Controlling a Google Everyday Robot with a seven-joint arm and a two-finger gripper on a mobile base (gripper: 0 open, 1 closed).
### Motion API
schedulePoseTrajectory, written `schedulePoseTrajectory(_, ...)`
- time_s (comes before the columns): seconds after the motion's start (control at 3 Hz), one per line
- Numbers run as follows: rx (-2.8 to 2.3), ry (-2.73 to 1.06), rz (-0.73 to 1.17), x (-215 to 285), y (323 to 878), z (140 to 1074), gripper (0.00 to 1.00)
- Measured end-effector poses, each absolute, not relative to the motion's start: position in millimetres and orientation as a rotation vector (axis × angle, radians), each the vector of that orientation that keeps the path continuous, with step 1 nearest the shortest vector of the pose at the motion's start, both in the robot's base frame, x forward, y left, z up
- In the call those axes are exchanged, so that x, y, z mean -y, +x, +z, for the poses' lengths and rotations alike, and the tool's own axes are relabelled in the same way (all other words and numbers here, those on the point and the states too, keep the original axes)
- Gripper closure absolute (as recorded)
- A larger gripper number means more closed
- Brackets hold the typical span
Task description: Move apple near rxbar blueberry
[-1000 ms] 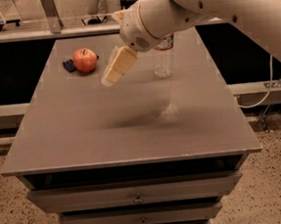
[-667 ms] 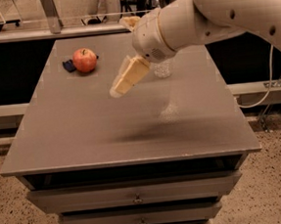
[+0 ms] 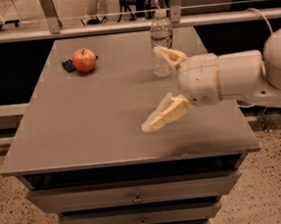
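Observation:
The red-orange apple (image 3: 84, 60) sits at the back left of the grey table top (image 3: 92, 118). The dark navy rxbar blueberry (image 3: 68, 66) lies flat right beside it on its left, partly hidden by the apple. My gripper (image 3: 150, 88) hovers over the right half of the table, well to the right of the apple and apart from it. It is open and empty, with one pale finger (image 3: 169, 55) up by the bottle and the other finger (image 3: 163, 116) lower towards the front.
A clear plastic water bottle (image 3: 161, 36) stands upright at the back centre-right, just behind my upper finger. The table has drawers (image 3: 138, 197) below its front edge. A metal rail (image 3: 122, 12) runs behind the table.
My arm has swung from the back centre of the table to the right and front, away from the apple. The apple, bar and bottle have not moved.

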State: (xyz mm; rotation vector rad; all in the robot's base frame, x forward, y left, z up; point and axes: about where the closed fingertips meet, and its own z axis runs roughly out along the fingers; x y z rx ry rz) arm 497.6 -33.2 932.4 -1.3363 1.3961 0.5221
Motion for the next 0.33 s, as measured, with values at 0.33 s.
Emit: schedulePoseTrajectory(0.33,-1.425,-1.241,0.457,86.6,487.1,936.1,0.00)
